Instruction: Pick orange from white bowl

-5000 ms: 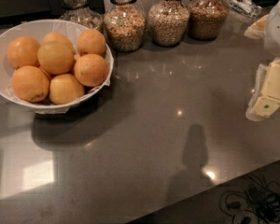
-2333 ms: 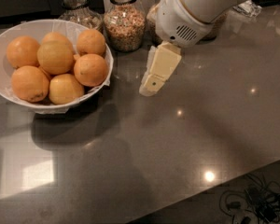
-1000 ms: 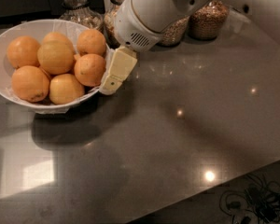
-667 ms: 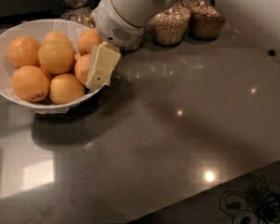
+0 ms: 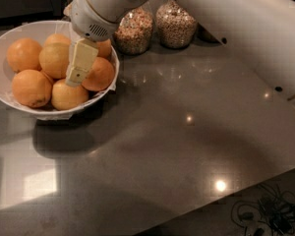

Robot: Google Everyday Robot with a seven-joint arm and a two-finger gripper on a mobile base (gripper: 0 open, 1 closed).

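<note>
The white bowl [image 5: 112, 58] sits at the left of the dark counter and holds several oranges. The large, paler, yellowish orange [image 5: 53, 59] lies near the bowl's middle. My gripper [image 5: 80, 63] hangs over the bowl, its cream tip in front of that orange's right side, between it and a deeper-orange one [image 5: 100, 74]. Whether it touches any fruit cannot be told. The white arm [image 5: 226, 23] reaches in from the upper right and hides the back of the bowl.
Two glass jars of grains [image 5: 133, 31] [image 5: 175, 24] stand behind and to the right of the bowl. A pale, slightly oval orange [image 5: 69, 96] lies at the bowl's front. The counter's front edge runs at the lower right, with cables [image 5: 270, 215] below.
The arm has swept from the right edge leftward across the counter, and the gripper now hangs over the bowl. The oranges have not moved.
</note>
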